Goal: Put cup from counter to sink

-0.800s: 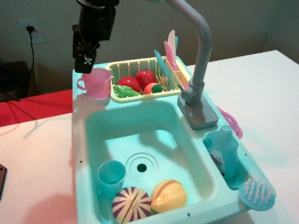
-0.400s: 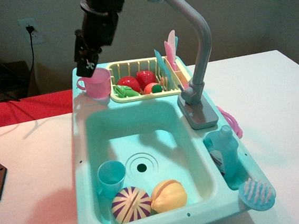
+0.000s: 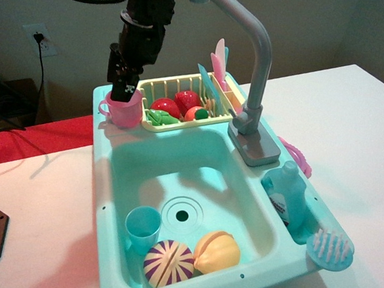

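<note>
Lowered end effector (image 3: pixel 123 91) now meets translucent pink handled cup (image 3: pixel 122 109).

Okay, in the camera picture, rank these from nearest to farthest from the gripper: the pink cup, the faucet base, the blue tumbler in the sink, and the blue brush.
Measured from the gripper:
1. Pink cup, right under it on the counter at the back left corner.
2. Faucet base, to the right, behind the basin.
3. Blue tumbler, front left in the sink.
4. Blue brush, at the far front right corner.

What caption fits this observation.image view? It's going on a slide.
Gripper lowered onto the pink cup on the counter beside the sink.
</note>
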Robot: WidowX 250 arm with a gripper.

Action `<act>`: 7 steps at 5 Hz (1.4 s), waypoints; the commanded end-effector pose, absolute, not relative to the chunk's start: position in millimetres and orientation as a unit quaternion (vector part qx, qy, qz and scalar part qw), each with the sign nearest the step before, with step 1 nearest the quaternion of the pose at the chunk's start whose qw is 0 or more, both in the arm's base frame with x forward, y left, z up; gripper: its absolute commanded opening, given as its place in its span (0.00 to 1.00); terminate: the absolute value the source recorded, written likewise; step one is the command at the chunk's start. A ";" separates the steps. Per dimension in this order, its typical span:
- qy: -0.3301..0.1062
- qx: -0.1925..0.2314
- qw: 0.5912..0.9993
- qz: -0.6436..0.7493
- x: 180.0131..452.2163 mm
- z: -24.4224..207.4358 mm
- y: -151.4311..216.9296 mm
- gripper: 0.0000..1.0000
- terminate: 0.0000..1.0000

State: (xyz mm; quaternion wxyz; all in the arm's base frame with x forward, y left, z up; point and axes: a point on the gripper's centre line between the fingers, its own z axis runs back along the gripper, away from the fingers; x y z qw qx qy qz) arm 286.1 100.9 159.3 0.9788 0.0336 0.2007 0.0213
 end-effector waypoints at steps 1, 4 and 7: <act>0.186 0.049 0.981 0.031 284.2 160.8 110.0 1.00 0.00; 0.162 0.064 0.984 0.032 276.1 158.3 105.2 0.00 0.00; 0.145 0.050 0.988 0.011 283.7 164.3 86.3 0.00 0.00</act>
